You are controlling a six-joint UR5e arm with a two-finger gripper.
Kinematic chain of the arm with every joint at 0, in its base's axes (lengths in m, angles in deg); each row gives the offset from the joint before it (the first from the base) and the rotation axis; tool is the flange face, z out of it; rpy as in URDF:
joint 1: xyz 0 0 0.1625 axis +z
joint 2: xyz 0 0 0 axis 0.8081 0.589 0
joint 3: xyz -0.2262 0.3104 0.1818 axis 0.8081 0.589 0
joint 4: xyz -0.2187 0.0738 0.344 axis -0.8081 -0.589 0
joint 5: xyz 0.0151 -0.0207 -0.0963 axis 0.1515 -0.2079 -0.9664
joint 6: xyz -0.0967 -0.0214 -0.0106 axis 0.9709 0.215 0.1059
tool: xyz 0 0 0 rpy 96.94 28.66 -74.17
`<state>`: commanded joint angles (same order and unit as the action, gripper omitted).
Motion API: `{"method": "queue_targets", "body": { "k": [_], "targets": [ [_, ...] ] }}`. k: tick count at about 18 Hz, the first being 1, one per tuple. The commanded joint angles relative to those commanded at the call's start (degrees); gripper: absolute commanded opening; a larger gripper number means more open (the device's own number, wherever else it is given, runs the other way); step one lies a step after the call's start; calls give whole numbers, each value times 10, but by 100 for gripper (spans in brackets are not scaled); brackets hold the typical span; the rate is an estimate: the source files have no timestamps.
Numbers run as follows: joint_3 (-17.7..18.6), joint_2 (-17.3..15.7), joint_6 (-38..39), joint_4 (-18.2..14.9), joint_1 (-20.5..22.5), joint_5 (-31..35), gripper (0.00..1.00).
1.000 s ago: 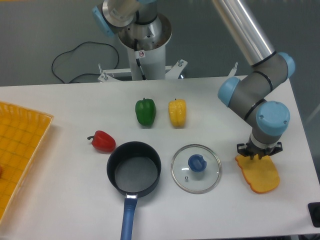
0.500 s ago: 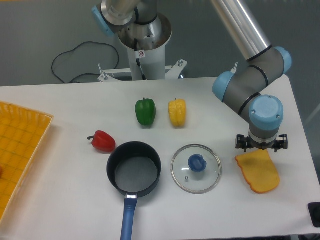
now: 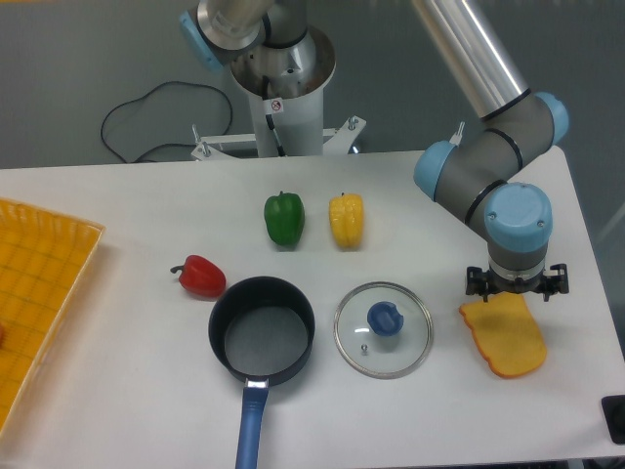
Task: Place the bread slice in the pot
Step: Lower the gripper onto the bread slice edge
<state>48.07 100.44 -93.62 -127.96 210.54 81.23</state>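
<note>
Bread slice point(image 3: 505, 335): lies flat on the white worktop point(image 3: 117, 205) at the right side, golden-yellow with a darker orange edge; its upper edge sits right under the gripper.
Gripper point(image 3: 516, 286): hangs over the top edge of the bread slice, pointing straight down below the arm's blue-capped wrist; whether it touches the slice cannot be told.
Fingers: two dark tips stick out on either side of the wrist, one at the left point(image 3: 476, 283) and one at the right, spread apart with nothing between them.
Pot point(image 3: 261, 329): black and round, standing upright on the worktop left of centre, well apart from the bread slice; its inside shows nothing in it.
Pot handle point(image 3: 250, 423): long and blue, pointing toward the near edge of the worktop.
Lid point(image 3: 383, 329): round glass with a blue knob, lying flat just beside the pot on its right, between the pot and the bread slice.
Red pepper point(image 3: 200, 277): lies near the pot's upper left rim.
Green pepper point(image 3: 284, 218): stands behind the pot.
Yellow pepper point(image 3: 346, 220): stands just beside the green one, on its right.
Tray point(image 3: 39, 293): yellow, with a grid pattern, at the left edge of the worktop, partly out of view.
Cable point(image 3: 156, 117): black, loops behind the worktop beside the arm's base.
</note>
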Motion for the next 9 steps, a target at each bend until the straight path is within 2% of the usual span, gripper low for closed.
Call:
{"method": "queue_targets", "body": {
  "k": [6, 9],
  "targets": [
    [7, -1, 1, 2, 4, -18, 100],
    [8, 1, 31, 3, 11, -20, 100]
  ]
}}
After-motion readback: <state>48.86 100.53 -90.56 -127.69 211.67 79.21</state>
